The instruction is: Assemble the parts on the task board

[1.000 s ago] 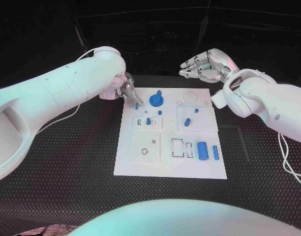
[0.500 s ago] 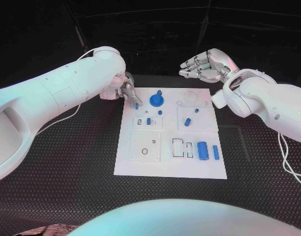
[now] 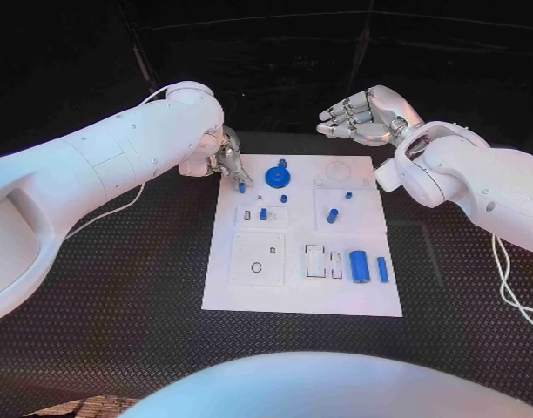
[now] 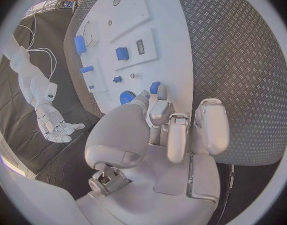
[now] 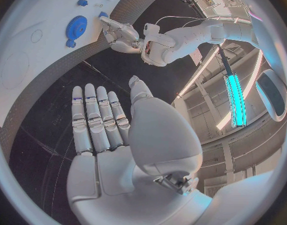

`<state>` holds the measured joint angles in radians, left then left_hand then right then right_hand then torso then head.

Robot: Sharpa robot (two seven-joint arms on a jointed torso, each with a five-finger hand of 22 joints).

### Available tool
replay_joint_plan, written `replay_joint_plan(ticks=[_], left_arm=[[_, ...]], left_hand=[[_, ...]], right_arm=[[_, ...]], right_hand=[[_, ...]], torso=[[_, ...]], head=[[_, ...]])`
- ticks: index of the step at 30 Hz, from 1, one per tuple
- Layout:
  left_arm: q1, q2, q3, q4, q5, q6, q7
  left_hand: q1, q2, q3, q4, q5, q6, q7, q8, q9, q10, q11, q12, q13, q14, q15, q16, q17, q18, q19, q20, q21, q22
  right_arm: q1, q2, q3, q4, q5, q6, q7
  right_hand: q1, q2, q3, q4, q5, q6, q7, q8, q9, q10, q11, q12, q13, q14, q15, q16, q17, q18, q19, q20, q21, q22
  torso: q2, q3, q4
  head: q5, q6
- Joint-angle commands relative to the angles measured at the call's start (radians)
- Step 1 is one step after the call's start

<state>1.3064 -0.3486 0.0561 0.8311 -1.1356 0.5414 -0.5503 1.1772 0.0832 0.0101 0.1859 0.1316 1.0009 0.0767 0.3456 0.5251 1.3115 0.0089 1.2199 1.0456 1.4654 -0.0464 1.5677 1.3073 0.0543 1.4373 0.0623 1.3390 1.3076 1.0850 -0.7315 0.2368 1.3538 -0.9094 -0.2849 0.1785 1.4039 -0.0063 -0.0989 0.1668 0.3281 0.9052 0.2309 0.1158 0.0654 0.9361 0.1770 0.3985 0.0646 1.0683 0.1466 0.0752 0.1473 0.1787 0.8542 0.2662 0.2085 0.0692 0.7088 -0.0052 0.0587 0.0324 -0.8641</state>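
Observation:
The white task board lies in the middle of the black table. My left hand is at the board's far left corner and pinches a small blue peg between thumb and finger, just left of the blue gear. In the left wrist view the peg sticks out from the fingertips, right beside the gear. My right hand hangs above the table beyond the board's far right corner. Its fingers are straight and close together, holding nothing.
A blue cylinder and a slim blue bar lie on the board's near right part. A blue peg and small blue pieces sit mid-board. Black table surface surrounds the board.

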Motion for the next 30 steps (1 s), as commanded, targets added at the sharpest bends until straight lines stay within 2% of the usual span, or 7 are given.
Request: replay_joint_plan(ticks=[1,8,21,30], left_arm=[[0.002,0.0,0.0,0.0,0.01,0.005,0.0],[0.002,-0.001,0.0,0.0,0.01,0.006,0.0],[0.002,-0.001,0.0,0.001,0.01,0.015,-0.001],[0.002,0.0,0.0,-0.001,0.01,0.021,-0.002]], left_hand=[[-0.002,-0.004,-0.003,0.001,0.001,0.005,-0.001,0.005,0.001,0.003,-0.006,0.004,0.001,0.105,-0.007,0.003,0.264,0.009,0.003,-0.005,0.003,0.038],[-0.007,-0.004,-0.005,0.003,0.001,0.006,-0.001,0.007,0.003,0.004,-0.006,0.004,0.001,0.105,-0.008,0.003,0.264,0.009,0.004,-0.005,0.003,0.039],[-0.029,-0.025,-0.026,0.012,-0.001,0.004,-0.002,0.012,0.013,0.006,-0.006,0.003,0.0,0.105,-0.008,0.003,0.264,0.009,0.005,-0.006,0.003,0.041],[-0.023,-0.03,-0.029,0.006,0.001,0.005,-0.003,0.014,0.017,0.006,-0.008,0.003,-0.001,0.105,-0.009,0.003,0.264,0.009,0.004,-0.006,0.002,0.04]], right_arm=[[0.002,0.001,0.0,0.0,0.003,0.007,0.009],[0.001,0.003,0.0,-0.001,0.004,0.007,0.009],[0.001,0.006,-0.001,-0.004,0.004,0.01,0.01],[0.001,0.005,-0.003,-0.004,0.004,0.01,0.01]], right_hand=[[-0.007,0.003,-0.004,-0.001,0.006,0.006,0.009,-0.006,0.001,-0.002,0.003,0.007,-0.001,0.0,0.0,-0.004,-0.001,0.005,0.009,-0.001,-0.005,-0.002],[-0.007,0.003,-0.004,-0.001,0.006,0.006,0.009,-0.006,0.001,-0.002,0.003,0.007,-0.001,0.0,0.0,-0.004,-0.001,0.005,0.009,-0.001,-0.005,-0.002],[-0.007,0.004,-0.004,-0.001,0.007,0.007,0.009,-0.005,0.001,-0.001,0.003,0.007,-0.001,0.001,-0.001,-0.004,-0.001,0.005,0.01,-0.001,-0.006,-0.002],[-0.007,0.005,-0.003,-0.001,0.008,0.007,0.008,-0.005,0.001,-0.001,0.003,0.008,-0.001,0.001,-0.001,-0.004,-0.002,0.005,0.01,-0.001,-0.007,-0.002]], torso=[[0.0,0.0,0.0003],[0.0,-0.0003,0.0005],[-0.001,-0.0003,0.0004],[0.0,-0.0003,-0.0001]], head=[[-0.001,-0.001],[0.0,-0.002],[0.0,-0.007],[0.001,-0.009]])
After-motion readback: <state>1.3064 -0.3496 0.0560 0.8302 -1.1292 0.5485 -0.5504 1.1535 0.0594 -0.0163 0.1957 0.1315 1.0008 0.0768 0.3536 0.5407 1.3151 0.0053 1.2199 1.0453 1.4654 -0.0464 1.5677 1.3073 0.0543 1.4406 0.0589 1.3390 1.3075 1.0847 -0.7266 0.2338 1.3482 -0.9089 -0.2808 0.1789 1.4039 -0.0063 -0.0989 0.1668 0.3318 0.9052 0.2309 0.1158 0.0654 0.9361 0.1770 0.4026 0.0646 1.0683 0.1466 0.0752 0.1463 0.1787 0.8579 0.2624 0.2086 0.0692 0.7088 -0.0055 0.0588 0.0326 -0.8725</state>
